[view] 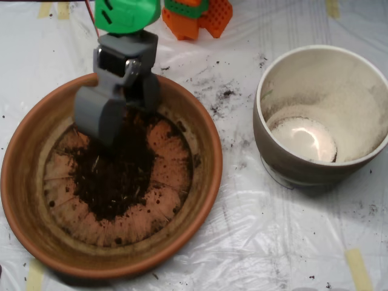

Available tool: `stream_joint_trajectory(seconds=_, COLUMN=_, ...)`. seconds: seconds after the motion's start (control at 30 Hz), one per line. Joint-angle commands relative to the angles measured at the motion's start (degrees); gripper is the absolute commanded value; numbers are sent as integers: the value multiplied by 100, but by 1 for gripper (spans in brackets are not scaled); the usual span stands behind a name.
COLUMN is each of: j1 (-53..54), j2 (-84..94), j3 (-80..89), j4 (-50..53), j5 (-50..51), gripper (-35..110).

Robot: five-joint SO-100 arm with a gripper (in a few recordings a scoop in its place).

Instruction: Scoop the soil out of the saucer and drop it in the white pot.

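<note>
The hand point(118, 121) — a grey clamshell scoop — is seen low over the upper left part of the saucer point(200, 130), its two shells held above the top edge of the soil point(112, 176). The left shell is the larger in view, a rounded grey cup; the right one is darker and partly hidden behind it. Soil is seen between and around the shell tips. The shells are partly open.

The soil is spread as a dark, crumbly patch on the ridged base of the saucer, directly beneath the hand and reaching away from it toward the bottom of the picture. Its long axis is laid roughly from the hand at upper centre down toward lower left of centre, with the widest part below the hand. Loose crumbs are scattered over the rest of the base and up the right inner wall.

The pot point(267, 136) is stood upright on the bench point(254, 242) to the right of the saucer, near it but apart, and well apart from the hand. Its inside is dusty — only a pale bottom is seen. Crumbs are strewn on the plastic-covered bench between saucer and pot. A green part point(124, 13) of the arm is seen above the hand, and orange parts point(200, 18) lie at the top edge.
</note>
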Motion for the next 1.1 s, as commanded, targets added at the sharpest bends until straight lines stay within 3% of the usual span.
stream_joint_trajectory(seconds=0.0, j1=220, j2=-650, j3=-914, j4=-141, j5=149, gripper=33)
stream_joint_trajectory(seconds=0.47, j1=193, j2=-1925, j3=-1898, j4=-62, j5=-88, gripper=39)
stream_joint_trajectory(seconds=0.7, j1=422, j2=-3463, j3=-3375, j4=861, j5=-114, gripper=41)
stream_joint_trajectory(seconds=1.07, j1=290, j2=-4245, j3=-4096, j4=1283, j5=-272, gripper=29)
